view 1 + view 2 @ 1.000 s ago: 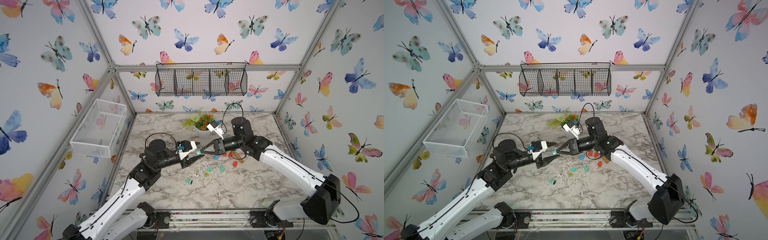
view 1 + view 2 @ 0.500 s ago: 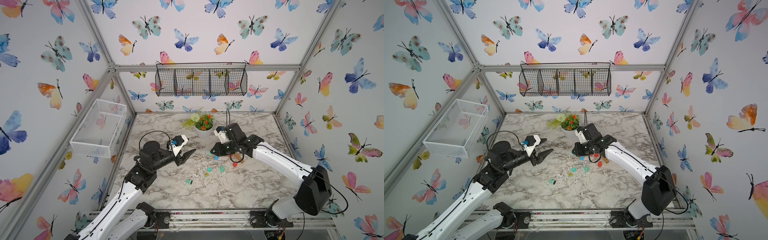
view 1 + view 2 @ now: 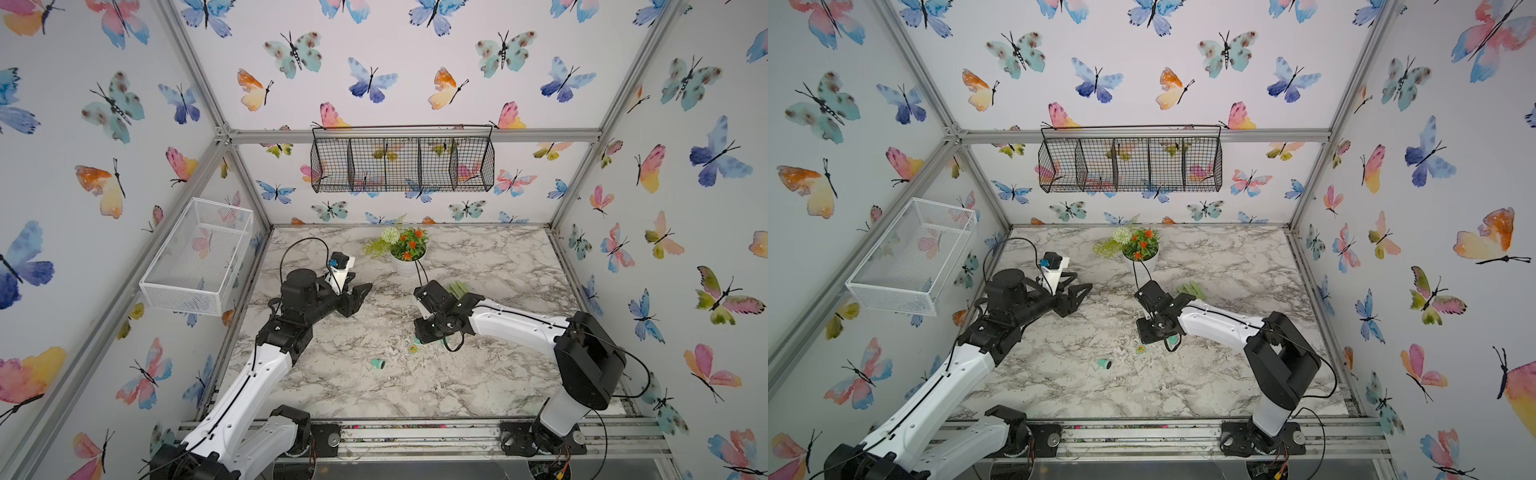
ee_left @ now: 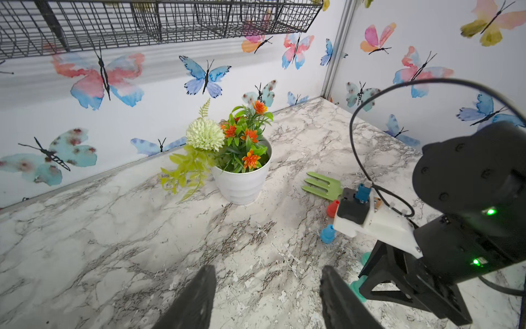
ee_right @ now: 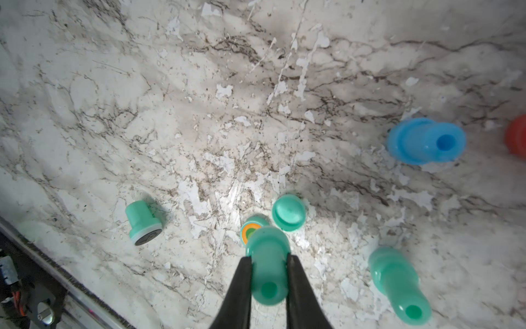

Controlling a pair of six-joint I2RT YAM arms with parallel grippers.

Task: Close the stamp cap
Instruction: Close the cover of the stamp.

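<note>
Right hand (image 5: 269, 257) grasps a teal stamp (image 5: 267, 242) over the bench (image 5: 199, 114), left hand (image 4: 267, 269) released and empty; whether the stamp is capped is hidden.

Enclosure walls (image 3: 374, 50): white wallpaper printed with watercolour butterflies on the back, both sides and overhead. Aluminium profiles (image 3: 415, 135) run along the wall joints.

Work surface: marble-pattern tabletop (image 3: 498, 266), white with grey veins.

Reference item: white flower pot (image 3: 409, 268) holding orange and white flowers.
- The pot stands near the tabletop's back edge.
- Above and behind the pot, a black wire basket (image 3: 403, 164), divided into compartments, hangs on the back wall.
- Well left of the pot, a white mesh basket (image 3: 195, 253) is fixed to the side wall.

Lighting: even, diffuse.
</note>
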